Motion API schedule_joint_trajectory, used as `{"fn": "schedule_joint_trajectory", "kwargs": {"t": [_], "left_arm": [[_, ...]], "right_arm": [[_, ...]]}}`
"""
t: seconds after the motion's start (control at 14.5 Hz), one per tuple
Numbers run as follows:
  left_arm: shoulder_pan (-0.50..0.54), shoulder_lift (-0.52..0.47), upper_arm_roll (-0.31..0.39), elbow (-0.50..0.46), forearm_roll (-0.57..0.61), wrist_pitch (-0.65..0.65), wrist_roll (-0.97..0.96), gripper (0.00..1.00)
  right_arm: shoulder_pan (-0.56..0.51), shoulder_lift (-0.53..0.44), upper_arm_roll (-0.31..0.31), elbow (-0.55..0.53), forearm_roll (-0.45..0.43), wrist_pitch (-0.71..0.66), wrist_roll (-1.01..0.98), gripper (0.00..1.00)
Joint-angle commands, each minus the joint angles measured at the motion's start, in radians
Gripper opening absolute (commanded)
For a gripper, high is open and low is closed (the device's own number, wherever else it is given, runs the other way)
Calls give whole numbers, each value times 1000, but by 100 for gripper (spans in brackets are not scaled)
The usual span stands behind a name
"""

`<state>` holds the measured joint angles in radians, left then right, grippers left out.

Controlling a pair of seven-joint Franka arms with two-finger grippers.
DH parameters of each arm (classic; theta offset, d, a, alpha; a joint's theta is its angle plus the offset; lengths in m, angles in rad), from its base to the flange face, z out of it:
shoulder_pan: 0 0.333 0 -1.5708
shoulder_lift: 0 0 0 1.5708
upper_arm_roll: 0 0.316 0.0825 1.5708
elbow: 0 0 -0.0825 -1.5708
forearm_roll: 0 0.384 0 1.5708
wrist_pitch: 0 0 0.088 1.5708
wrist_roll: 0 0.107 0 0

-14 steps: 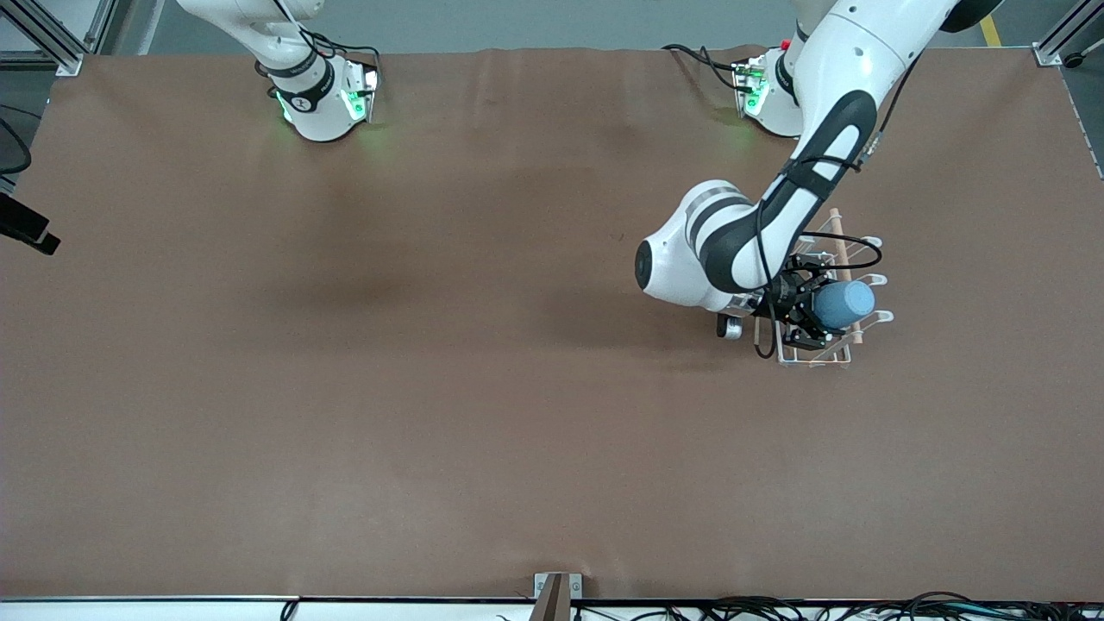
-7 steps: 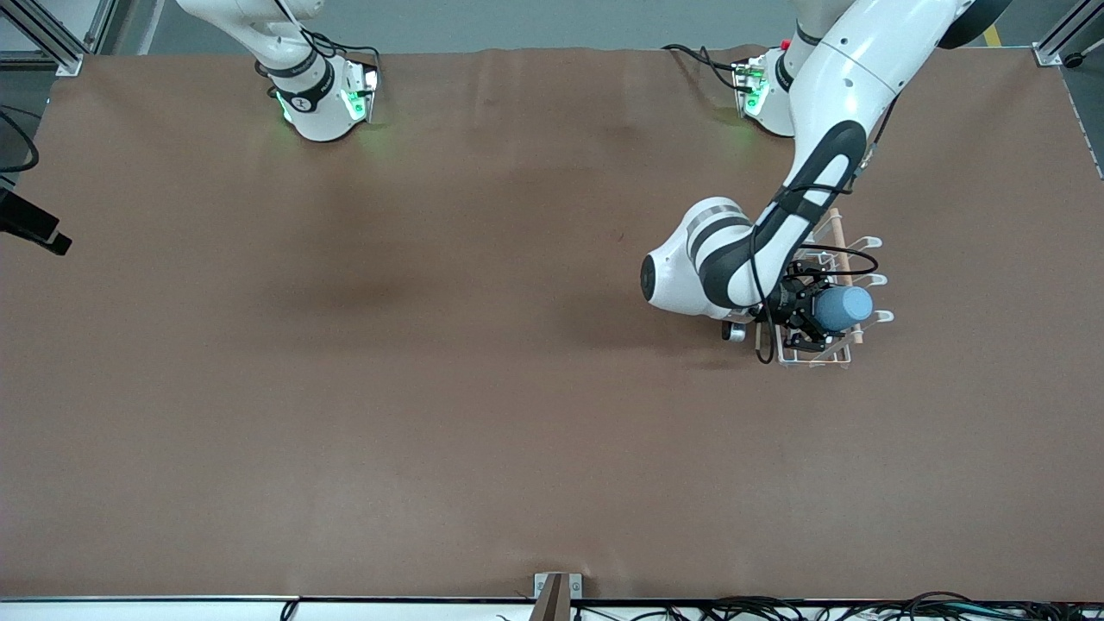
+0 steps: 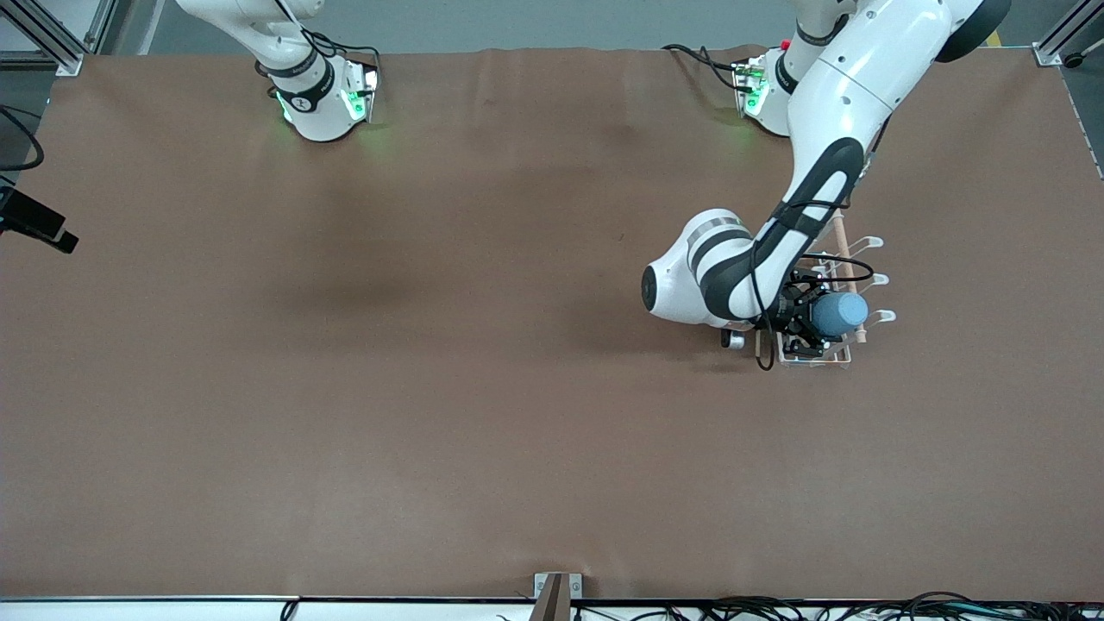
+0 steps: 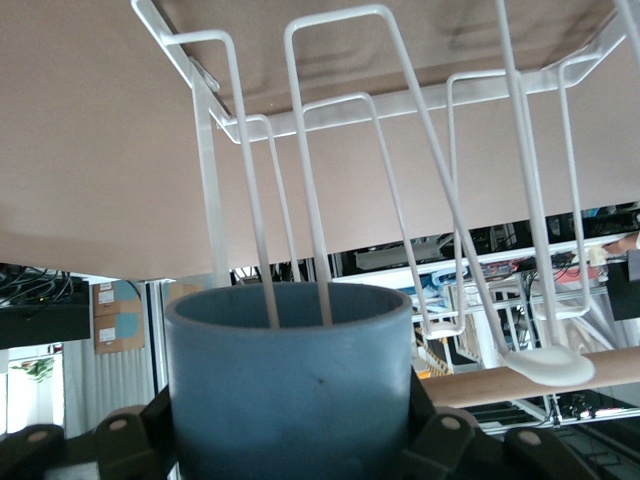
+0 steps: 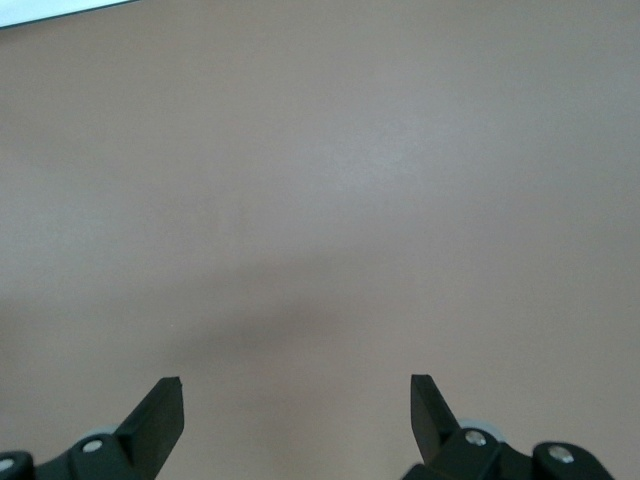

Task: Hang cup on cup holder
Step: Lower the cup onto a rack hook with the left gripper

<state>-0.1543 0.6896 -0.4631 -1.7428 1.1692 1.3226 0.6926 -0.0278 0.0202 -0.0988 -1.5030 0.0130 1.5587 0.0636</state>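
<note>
Left hand (image 3: 811, 321) clamps the matte blue-grey cup (image 3: 840, 314).

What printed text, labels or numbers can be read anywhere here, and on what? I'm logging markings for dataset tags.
None can be read.
The cup, held in the left pincer at the cup holder: plain, no marking.
Right arm's link: a small dark emblem, too small to read.
Cardboard boxes seen past the table edge: labels too blurred to read.
Right pincer, open over bare table: no text.

Left claw (image 3: 806, 321) clamped tight; right claw (image 5: 296, 400) spread, waiting.
</note>
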Motion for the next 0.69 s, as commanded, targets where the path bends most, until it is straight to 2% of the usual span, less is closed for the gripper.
{"fn": "schedule_joint_trajectory", "kwargs": {"t": [0.0,0.21,0.41,0.62], "left_arm": [[5,4,11,57,-75,-3,-62,97],[2,-4,12,60,-82,-3,-79,100],[1,-33,11,107,-85,-3,-100,100],[-1,-70,12,115,-97,3,-247,100]], "right_arm": [[8,-9,-4,0,1,-6,-8,100],[8,-9,-6,6,1,-6,-10,100],[8,-9,-6,6,1,-6,-8,100],[8,-9,-6,6,1,-6,-10,100]]}}
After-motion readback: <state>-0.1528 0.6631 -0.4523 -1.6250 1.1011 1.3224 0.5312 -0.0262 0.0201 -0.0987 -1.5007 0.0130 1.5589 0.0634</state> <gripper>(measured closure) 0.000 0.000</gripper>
